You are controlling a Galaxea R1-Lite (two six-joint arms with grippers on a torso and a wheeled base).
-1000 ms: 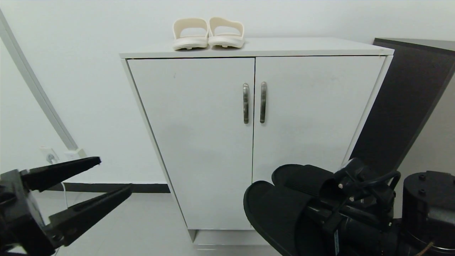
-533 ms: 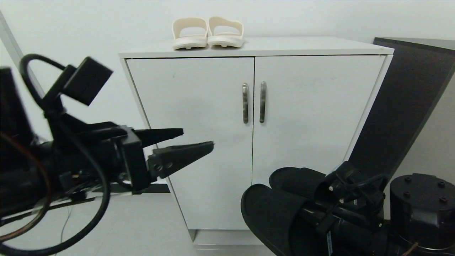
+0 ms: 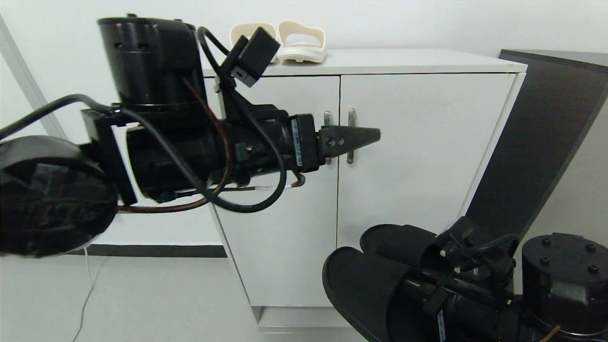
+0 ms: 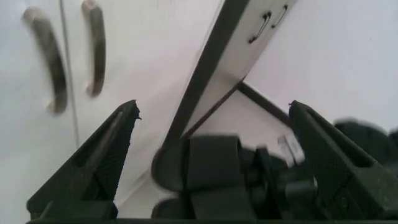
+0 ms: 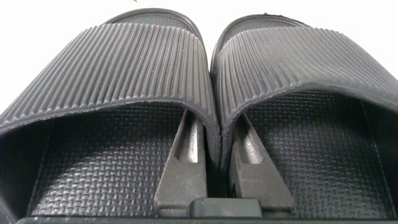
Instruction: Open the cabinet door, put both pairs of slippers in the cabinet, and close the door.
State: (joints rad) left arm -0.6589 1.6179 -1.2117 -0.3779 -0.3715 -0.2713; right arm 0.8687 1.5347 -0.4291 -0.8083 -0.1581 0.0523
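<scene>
The white cabinet (image 3: pixel 418 142) has both doors shut, with two metal handles (image 3: pixel 351 118) at the middle seam. A cream pair of slippers (image 3: pixel 302 42) rests on its top. My left gripper (image 3: pixel 374 135) is open and empty, its tips level with the handles and just in front of them. In the left wrist view the handles (image 4: pixel 93 56) lie off to one side of the left gripper (image 4: pixel 213 109), and the black slippers (image 4: pixel 205 168) show beyond it. My right gripper (image 5: pixel 214 134) is shut on the black pair of slippers (image 3: pixel 375 275), low in front of the right door.
A tall dark panel (image 3: pixel 546 142) stands right of the cabinet. A white wall and black baseboard (image 3: pixel 156 251) lie to the left, with a thin cable (image 3: pixel 88 289) on the pale floor. My left arm (image 3: pixel 190 142) covers much of the left door.
My left arm has swung up from the lower left and across to the cabinet handles, its gripper turned edge-on to the head view. The right arm with the black slippers has barely moved.
</scene>
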